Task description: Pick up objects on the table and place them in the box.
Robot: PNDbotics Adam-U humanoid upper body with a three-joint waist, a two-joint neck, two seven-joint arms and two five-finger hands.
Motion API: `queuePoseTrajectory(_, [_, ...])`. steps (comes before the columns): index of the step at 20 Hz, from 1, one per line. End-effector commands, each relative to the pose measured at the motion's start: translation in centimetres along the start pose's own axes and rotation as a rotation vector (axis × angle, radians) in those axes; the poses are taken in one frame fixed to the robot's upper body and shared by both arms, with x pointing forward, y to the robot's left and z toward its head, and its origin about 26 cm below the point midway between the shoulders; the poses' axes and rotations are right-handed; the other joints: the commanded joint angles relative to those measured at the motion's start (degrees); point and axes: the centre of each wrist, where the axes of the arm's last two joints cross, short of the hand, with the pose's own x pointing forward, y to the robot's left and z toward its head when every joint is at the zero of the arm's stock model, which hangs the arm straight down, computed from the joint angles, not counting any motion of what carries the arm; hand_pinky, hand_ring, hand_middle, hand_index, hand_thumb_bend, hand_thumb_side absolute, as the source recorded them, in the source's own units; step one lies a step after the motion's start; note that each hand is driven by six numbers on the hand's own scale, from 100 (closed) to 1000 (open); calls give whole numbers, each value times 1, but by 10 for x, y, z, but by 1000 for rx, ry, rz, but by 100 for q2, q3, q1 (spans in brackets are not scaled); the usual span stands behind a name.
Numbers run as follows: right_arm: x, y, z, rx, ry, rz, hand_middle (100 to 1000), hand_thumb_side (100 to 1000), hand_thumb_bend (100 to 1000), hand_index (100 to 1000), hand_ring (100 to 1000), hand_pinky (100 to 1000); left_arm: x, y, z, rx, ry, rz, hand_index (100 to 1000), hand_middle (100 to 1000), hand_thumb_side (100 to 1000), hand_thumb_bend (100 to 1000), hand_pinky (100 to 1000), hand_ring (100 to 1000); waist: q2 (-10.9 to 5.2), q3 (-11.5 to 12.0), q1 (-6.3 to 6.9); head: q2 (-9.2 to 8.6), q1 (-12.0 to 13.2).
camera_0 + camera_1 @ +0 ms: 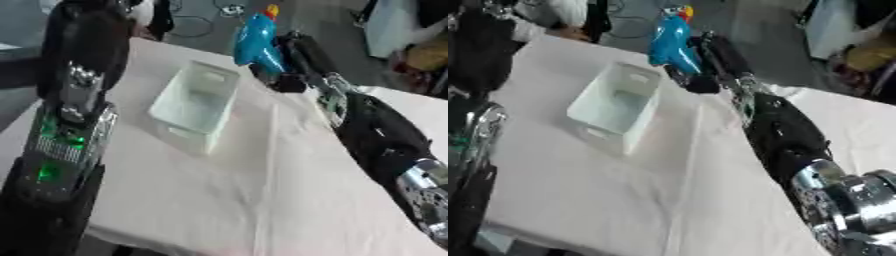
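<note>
A blue toy with a red and yellow tip is held upright above the table, just right of the far end of the box. My right hand [289, 65] is shut on it, with dark fingers curled round its lower right side. The white open-topped box [197, 102] sits on the cloth-covered table [245, 190] and looks empty. My left arm [70, 125] runs up the left side of the left eye view; its hand is at the top left in both views.
The table edge runs along the left and the near side. Beyond the far edge lie cables on the floor [197, 22] and clutter at the top right [411, 35]. My right forearm [376, 135] lies across the right of the table.
</note>
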Motion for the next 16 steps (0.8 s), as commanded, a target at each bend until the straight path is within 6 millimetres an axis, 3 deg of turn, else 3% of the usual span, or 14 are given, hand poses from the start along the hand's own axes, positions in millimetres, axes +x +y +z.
queuePoseTrajectory(1, [7,-20,-19,-58,-23,16,100,573,100,100,100,100,4,-1,-11,3,-42,10,869,859,1000,375,809,709,-46,27,25,-123,9])
queuePoseTrajectory(16, [41,-11,-40,-57,-152,-66,100,565,100,100,100,100,5,-8,-29,20,-94,43,869,856,996,379,811,716,69,335,-102,-397,255])
